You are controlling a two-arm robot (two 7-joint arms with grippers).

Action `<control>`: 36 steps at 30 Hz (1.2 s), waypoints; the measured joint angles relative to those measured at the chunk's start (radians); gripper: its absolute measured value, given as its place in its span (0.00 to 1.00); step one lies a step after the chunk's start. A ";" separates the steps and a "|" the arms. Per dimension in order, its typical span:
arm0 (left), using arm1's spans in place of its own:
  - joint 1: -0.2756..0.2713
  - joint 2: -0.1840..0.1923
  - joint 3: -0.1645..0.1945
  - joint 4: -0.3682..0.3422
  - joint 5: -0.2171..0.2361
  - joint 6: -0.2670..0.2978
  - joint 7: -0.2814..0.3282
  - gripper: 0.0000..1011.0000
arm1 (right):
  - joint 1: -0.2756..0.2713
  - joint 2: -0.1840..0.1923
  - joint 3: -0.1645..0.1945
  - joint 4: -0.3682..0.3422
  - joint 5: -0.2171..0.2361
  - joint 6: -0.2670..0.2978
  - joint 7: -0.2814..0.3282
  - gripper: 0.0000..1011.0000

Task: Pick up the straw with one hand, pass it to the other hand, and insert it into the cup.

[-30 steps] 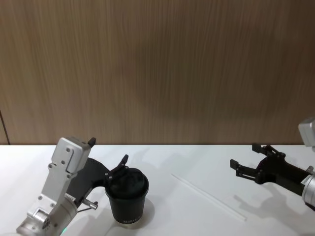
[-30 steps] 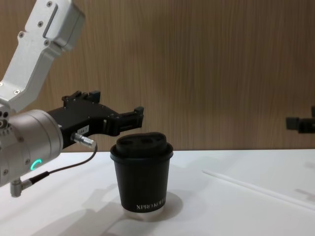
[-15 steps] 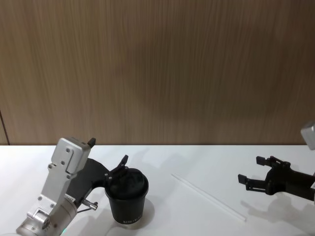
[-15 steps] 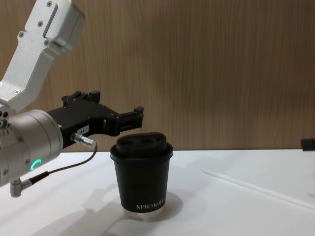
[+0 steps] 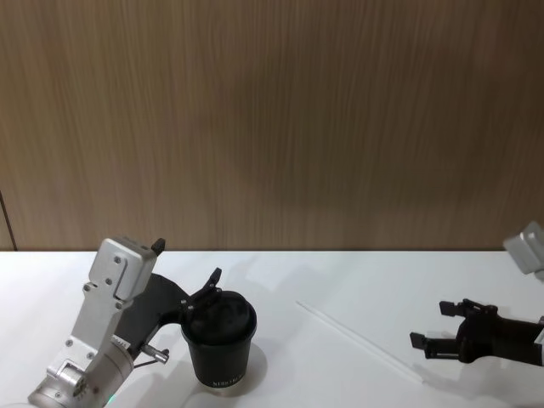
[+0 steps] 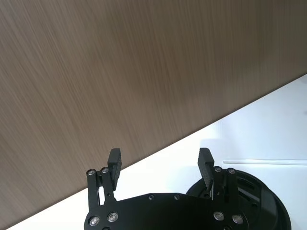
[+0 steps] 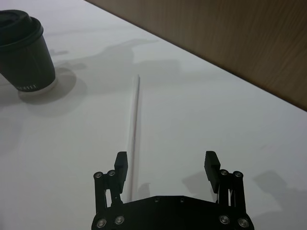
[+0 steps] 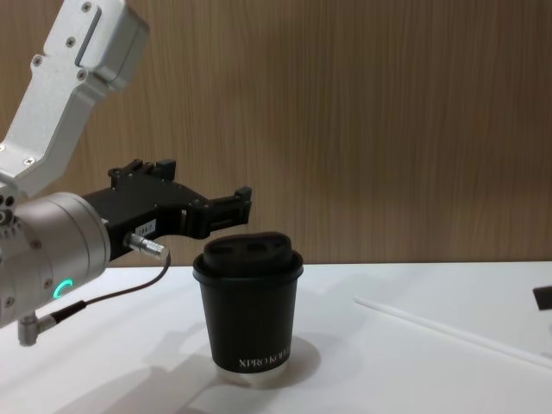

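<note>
The white straw (image 5: pixel 357 340) lies flat on the white table, to the right of the cup (image 5: pixel 219 344), a black paper cup with a domed lid. My right gripper (image 5: pixel 429 323) is open and low over the straw's near end. In the right wrist view the straw (image 7: pixel 133 129) runs up to one finger of that gripper (image 7: pixel 166 160), with the cup (image 7: pixel 24 52) farther off. My left gripper (image 5: pixel 187 260), on the silver wrist, hangs open just behind the cup. In the chest view it (image 8: pixel 207 185) sits above the lid of the cup (image 8: pixel 250 310).
The white table (image 5: pixel 340 280) reaches back to a wood-panelled wall (image 5: pixel 272 127). A thin dark cable (image 8: pixel 103 297) loops from the left wrist toward the table beside the cup.
My right gripper has come down and drawn nearer to the straw's near end, staying open. The left arm, cup and straw have not moved.
</note>
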State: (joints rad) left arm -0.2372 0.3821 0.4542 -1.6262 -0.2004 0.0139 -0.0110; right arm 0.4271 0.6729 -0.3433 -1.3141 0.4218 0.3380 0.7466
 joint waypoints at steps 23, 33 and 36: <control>0.000 0.000 0.000 0.000 0.000 0.000 0.000 0.99 | -0.017 0.021 -0.054 -0.049 -0.008 0.059 -0.015 0.99; 0.000 0.000 0.000 0.000 0.000 0.000 0.000 0.99 | -0.016 0.022 -0.078 -0.052 -0.015 0.051 -0.018 0.99; 0.000 0.000 0.000 0.000 0.000 0.000 0.000 0.99 | -0.014 0.020 -0.086 -0.051 -0.018 0.048 -0.019 0.99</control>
State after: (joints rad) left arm -0.2372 0.3821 0.4542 -1.6262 -0.2003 0.0139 -0.0110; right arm 0.4130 0.6933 -0.4289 -1.3651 0.4036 0.3860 0.7274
